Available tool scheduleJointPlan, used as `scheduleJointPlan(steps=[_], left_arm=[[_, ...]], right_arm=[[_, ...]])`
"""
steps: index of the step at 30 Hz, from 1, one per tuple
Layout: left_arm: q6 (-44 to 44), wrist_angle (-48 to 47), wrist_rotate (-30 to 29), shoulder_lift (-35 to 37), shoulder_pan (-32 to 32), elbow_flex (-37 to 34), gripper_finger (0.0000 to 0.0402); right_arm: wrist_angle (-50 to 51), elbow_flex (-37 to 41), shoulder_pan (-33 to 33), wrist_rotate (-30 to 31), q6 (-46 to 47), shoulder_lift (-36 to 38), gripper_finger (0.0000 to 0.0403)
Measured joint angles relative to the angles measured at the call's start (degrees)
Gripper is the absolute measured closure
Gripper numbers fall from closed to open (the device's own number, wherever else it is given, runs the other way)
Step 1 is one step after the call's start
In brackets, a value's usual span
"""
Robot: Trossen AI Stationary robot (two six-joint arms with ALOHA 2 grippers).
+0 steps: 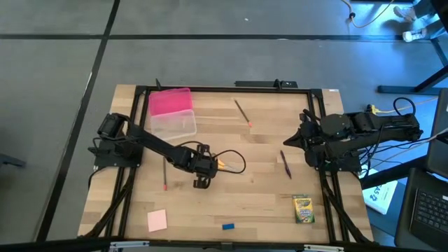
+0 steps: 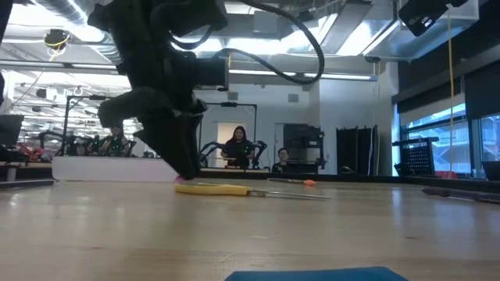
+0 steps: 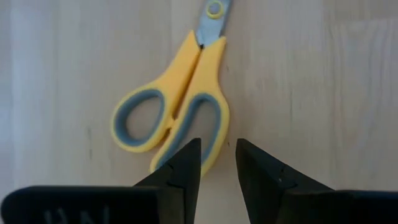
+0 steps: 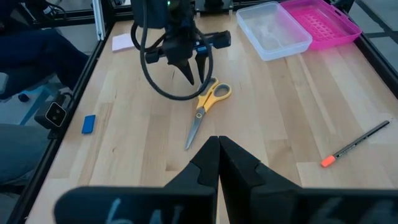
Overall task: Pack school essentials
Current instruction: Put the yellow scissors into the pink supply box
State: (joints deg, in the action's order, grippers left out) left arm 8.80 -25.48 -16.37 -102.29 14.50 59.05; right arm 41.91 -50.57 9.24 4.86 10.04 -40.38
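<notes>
The yellow-handled scissors with grey-lined loops lie flat on the light wooden table, blades shut, handles just beside and ahead of my left claw. Bare wood surrounds them; the clear plastic box and the pink tray beside it sit well apart. My left claw stands slightly spread, holding nothing. My right claw, pressed together, waits at the table's right edge.

Yellow-handled scissors: closed, flat, frame centre. Pencils upper centre, left. Dark pen right. Crayon box, blue eraser, pink notepad along bottom.
</notes>
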Motion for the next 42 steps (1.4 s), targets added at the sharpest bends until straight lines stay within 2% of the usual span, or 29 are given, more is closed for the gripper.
scheduleJointPlan(steps=[36,42], left_arm=[[-0.5,2.6,-0.9,-3.3,-0.1,0.1,0.0305],[-0.4,2.6,0.3,-3.8,-0.1,0.1,0.0317]], right_arm=[[0.0,0.0,0.0,0.0,0.1,0.0,0.0389],[0.0,0.0,0.0,0.0,0.2,0.0,0.0389]])
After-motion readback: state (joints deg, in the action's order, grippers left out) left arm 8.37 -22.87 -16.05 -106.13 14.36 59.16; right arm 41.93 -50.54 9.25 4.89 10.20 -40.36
